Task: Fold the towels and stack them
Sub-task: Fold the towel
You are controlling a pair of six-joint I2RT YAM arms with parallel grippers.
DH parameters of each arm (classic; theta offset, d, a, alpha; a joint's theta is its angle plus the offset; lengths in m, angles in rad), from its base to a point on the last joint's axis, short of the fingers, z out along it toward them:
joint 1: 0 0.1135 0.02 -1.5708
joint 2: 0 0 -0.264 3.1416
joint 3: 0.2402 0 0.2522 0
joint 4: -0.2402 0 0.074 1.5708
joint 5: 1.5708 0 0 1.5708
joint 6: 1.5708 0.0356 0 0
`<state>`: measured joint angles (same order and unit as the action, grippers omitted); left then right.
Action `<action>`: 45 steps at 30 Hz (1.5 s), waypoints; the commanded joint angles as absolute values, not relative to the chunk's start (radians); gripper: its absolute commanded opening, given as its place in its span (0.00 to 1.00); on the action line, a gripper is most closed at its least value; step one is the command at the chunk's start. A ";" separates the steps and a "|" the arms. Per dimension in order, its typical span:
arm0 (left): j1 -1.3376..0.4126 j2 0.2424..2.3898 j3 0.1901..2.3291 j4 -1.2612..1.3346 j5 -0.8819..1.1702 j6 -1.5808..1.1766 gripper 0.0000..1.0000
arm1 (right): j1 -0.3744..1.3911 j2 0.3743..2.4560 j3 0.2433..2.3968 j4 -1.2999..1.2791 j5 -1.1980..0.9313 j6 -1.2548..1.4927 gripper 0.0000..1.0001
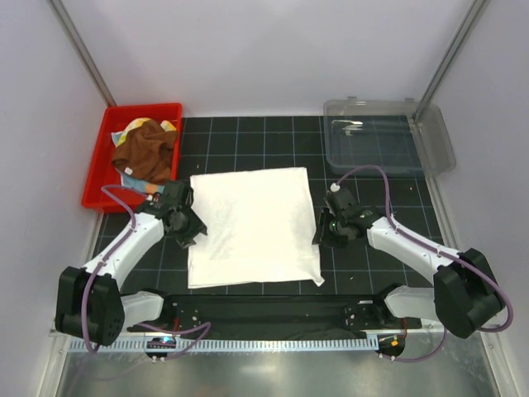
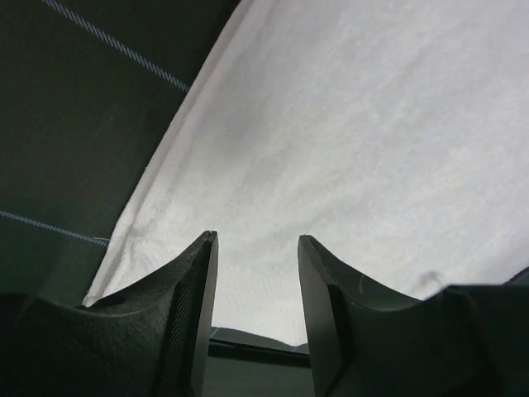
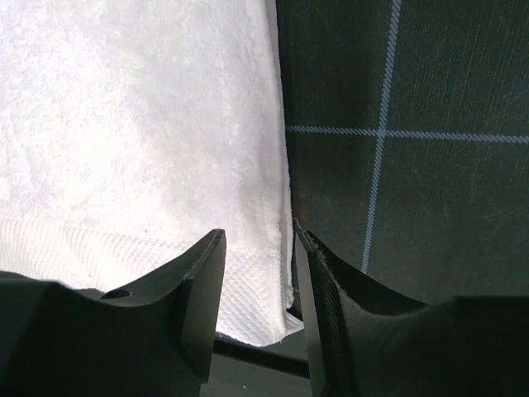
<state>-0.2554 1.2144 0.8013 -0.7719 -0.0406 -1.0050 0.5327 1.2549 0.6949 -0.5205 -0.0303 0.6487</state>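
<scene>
The large white towel (image 1: 252, 225) lies flat on the black gridded mat, folded into a rough square. My left gripper (image 1: 193, 231) is open at the towel's left edge, its jaws above the cloth (image 2: 331, 149). My right gripper (image 1: 318, 237) is open at the towel's right edge, the edge (image 3: 277, 248) between its jaws. The rust-brown towel (image 1: 147, 150) lies crumpled in the red bin (image 1: 99, 169). Beneath it, bits of the yellow printed towel (image 1: 140, 124) and the light blue spotted towel (image 1: 136, 180) show.
A clear plastic container (image 1: 387, 135) stands at the back right on the mat. Metal frame posts rise at the back left and back right corners. A black bar holding the arm bases runs along the near edge.
</scene>
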 commanded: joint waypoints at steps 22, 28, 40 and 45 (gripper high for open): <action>-0.259 1.267 0.555 -0.647 0.009 -1.009 0.48 | 0.534 1.278 0.591 -0.368 -0.074 0.664 0.11; -0.259 1.270 0.546 -0.658 -0.052 -1.005 0.49 | 0.534 1.258 0.600 -0.406 0.032 0.624 0.01; -0.259 1.284 0.546 -0.673 -0.109 -1.000 0.49 | 0.534 1.238 0.617 -0.397 0.107 0.571 0.01; -0.259 1.292 0.551 -0.673 -0.117 -1.003 0.49 | 0.534 1.262 0.644 -0.406 0.146 0.534 0.01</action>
<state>-0.2611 1.2438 0.5961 -0.6991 0.0303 -1.0176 0.5373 1.2667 0.6003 -0.4099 0.0257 0.5919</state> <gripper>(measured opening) 0.485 0.035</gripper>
